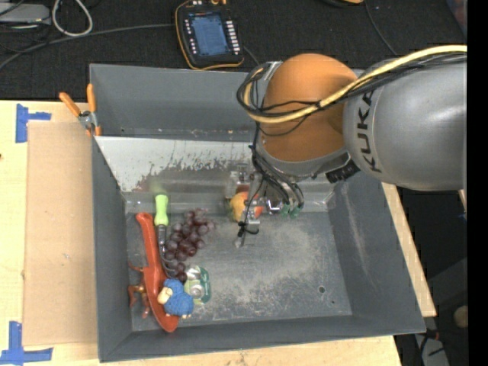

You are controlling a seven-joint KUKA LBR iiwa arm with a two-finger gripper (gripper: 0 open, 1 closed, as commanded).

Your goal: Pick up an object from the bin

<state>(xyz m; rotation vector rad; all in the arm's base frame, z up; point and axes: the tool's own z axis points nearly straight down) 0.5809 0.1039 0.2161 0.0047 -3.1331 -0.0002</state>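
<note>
We see the tool [246, 229] hanging over the floor of the grey bin [372, 269] toward its 12 o'clock, beneath the arm's orange wrist cover. We cannot tell whether it is spread or pressed together. A small round orange-yellow thing [239, 203] lies just beside it, at its 11 o'clock, near the back wall. Well apart, at the bin's 8 o'clock, purple grapes [187, 237], a green stick [161, 208], a long red utensil [150, 259] and a blue ball [180, 302] lie heaped.

Heap [156, 274] along the bin's [108, 227] left wall (grapes [187, 239] on its right), round fruit [239, 203] back-centre
</note>
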